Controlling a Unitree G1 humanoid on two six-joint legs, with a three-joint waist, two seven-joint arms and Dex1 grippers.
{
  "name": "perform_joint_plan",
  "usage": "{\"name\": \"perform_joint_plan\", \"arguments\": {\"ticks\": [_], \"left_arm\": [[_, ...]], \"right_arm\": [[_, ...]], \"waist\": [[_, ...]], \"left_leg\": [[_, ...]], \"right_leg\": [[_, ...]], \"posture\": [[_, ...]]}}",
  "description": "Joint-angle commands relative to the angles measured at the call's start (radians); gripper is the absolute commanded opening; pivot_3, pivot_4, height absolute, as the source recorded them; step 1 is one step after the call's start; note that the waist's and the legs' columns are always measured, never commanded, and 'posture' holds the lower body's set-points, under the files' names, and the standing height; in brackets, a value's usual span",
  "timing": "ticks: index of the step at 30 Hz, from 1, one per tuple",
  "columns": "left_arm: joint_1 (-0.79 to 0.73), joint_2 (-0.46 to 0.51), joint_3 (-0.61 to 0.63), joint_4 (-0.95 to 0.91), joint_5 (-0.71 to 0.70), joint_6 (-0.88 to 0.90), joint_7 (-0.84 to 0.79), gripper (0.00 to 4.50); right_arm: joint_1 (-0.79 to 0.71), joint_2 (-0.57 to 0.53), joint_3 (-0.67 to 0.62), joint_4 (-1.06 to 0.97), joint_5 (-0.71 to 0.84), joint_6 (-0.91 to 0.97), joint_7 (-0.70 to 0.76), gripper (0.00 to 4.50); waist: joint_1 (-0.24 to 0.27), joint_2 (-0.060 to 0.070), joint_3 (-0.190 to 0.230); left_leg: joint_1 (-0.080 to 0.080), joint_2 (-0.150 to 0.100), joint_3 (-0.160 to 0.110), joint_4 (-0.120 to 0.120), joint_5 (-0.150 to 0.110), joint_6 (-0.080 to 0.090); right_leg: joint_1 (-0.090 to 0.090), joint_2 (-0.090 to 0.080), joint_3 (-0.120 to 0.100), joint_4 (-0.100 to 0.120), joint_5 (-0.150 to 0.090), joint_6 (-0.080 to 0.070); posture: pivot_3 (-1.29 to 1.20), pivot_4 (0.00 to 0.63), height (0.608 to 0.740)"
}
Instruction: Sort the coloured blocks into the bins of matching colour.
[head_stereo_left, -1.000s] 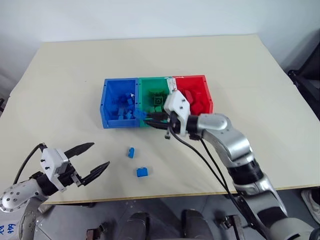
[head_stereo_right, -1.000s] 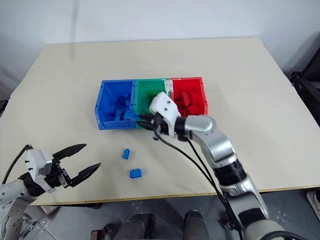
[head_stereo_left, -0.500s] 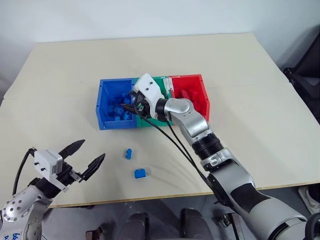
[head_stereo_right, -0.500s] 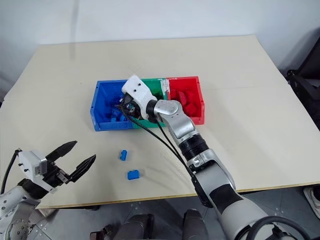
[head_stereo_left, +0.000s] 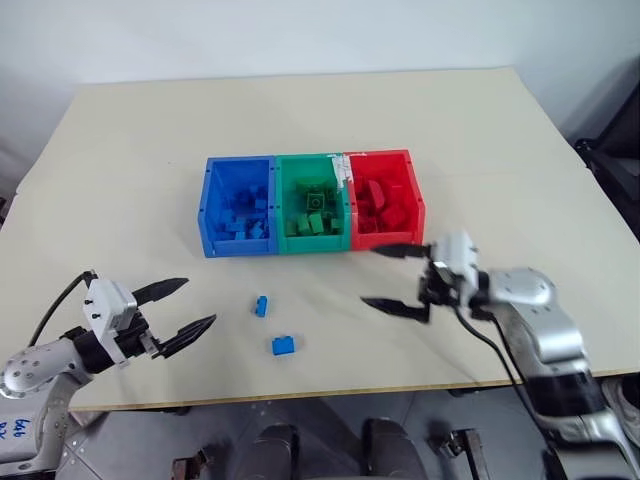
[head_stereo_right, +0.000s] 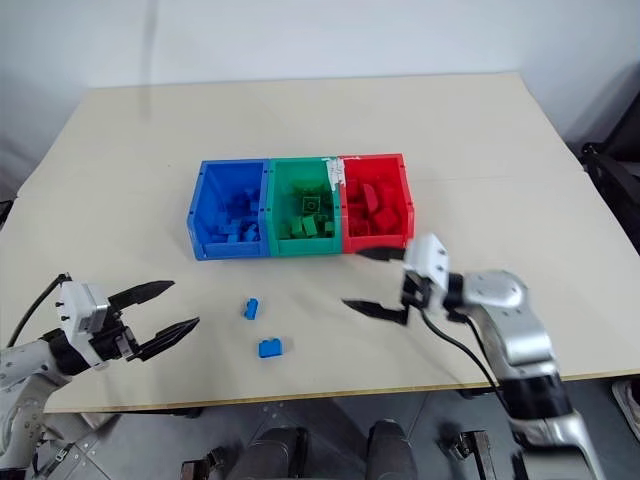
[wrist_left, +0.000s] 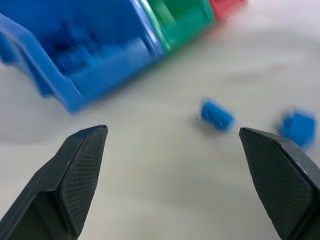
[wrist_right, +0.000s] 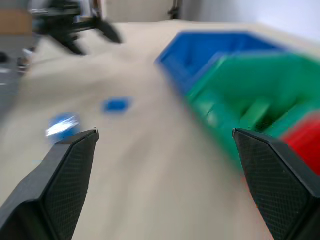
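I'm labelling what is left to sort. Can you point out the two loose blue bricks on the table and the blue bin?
small blue studded brick nearer the bins (head_stereo_left: 261, 306): left eye view, its middle.
small blue studded brick nearer the table edge (head_stereo_left: 284, 345): left eye view, its top.
blue rectangular plastic bin (head_stereo_left: 238, 245): left eye view, its front wall.

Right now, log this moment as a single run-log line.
left end effector: open, empty | right end effector: open, empty | two blue blocks: loose on table | bins: blue, green, red, each holding matching blocks
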Motion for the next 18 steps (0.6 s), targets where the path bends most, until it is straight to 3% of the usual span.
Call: {"name": "perform_joint_plan", "arguments": {"ticks": [1,5,8,11,13,18], "left_arm": [[-0.048,0.068,0.018,0.121,0.019,-0.074,-0.111,4.50],[-0.085,0.104,-0.041,0.104,0.014,-0.047,-0.182,4.50],[-0.086,0.123,-0.126,-0.041,0.004,0.035,-0.210,4.50],[-0.123,0.124,-0.224,-0.206,0.010,0.157,-0.158,4.50],[-0.159,0.135,-0.292,-0.309,0.036,0.241,-0.118,4.50],[-0.289,0.149,-0.446,-0.477,0.074,0.467,-0.009,4.50]], "right_arm": [[0.060,-0.053,-0.093,-0.053,0.070,-0.005,0.038,4.46],[0.130,-0.095,-0.131,-0.030,0.039,-0.100,0.085,4.46],[0.168,-0.101,-0.147,-0.061,0.054,-0.112,0.077,4.46],[0.201,-0.121,-0.154,-0.099,0.067,-0.106,0.091,4.46],[0.243,-0.194,-0.144,-0.171,0.118,0.028,0.116,4.46],[0.223,-0.193,-0.127,-0.242,0.118,0.017,0.077,4.46]], "waist": [[-0.006,0.000,0.000],[-0.002,0.000,0.000],[0.003,0.000,0.000],[0.014,0.000,0.000],[0.023,0.002,0.001],[0.026,0.002,0.001]], "left_leg": [[0.001,0.000,0.001,0.000,0.000,0.000],[0.004,0.005,0.006,0.001,0.000,0.000],[0.004,0.005,0.005,0.001,-0.001,-0.001],[0.003,0.005,0.004,0.001,-0.001,-0.001],[0.003,0.005,0.004,0.002,-0.002,-0.001],[0.003,0.008,0.004,0.003,-0.002,-0.002]], "right_leg": [[0.000,0.000,0.000,0.000,0.000,0.000],[0.002,0.002,0.001,0.000,0.000,0.000],[0.002,0.002,0.001,0.001,0.000,0.000],[0.002,0.002,0.001,0.000,0.001,0.000],[0.002,0.002,0.001,0.000,0.001,0.000],[0.002,0.007,0.003,0.000,0.001,-0.001]], "posture": [[0.00,0.150,0.740],[0.00,0.150,0.740],[0.00,0.150,0.740],[0.00,0.150,0.740],[0.00,0.150,0.740],[0.00,0.150,0.740]]}}
